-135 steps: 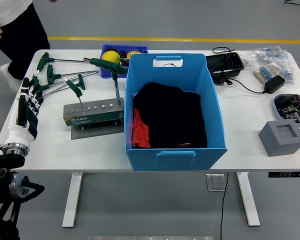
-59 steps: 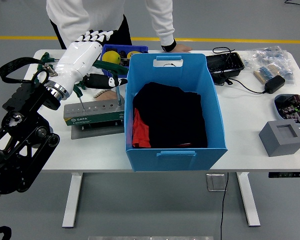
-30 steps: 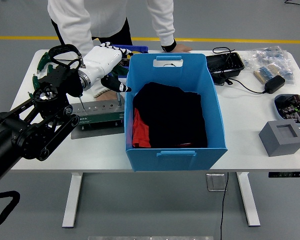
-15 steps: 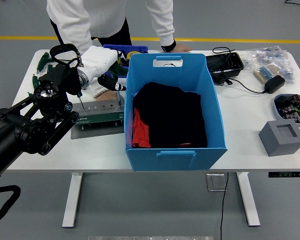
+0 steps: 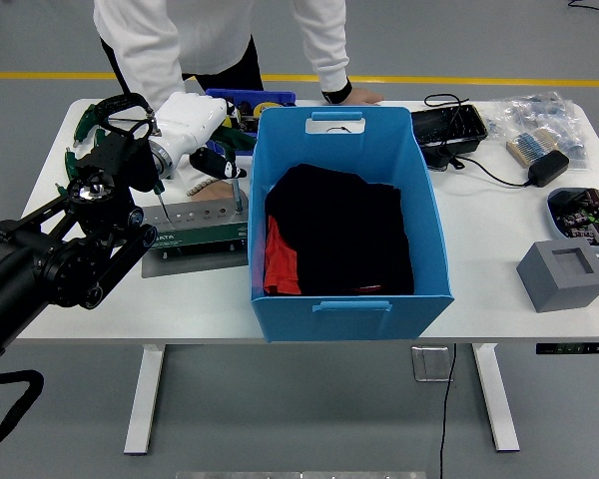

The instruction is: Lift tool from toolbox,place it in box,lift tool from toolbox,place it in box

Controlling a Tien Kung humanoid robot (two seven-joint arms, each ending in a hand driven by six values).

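Head view, the only angle here: the robot's left hand (image 5: 202, 135) is sitting over the grey metal toolbox stand (image 5: 190, 225), right at the green T-handle wrench (image 5: 236, 172) standing in it beside the big blue plastic box (image 5: 347, 222). Honestly can't tell if the fingers are clamping it. The box is only showing black and red cloth (image 5: 335, 232), so I'm guessing no tool's in yet. A person's hand (image 5: 351, 96) is resting on the white table (image 5: 499, 259) behind.

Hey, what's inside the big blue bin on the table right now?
The blue bin holds a heap of black fabric with a red piece showing at its left edge. The fabric covers the floor, so anything beneath it cannot be seen. No tool shows inside.
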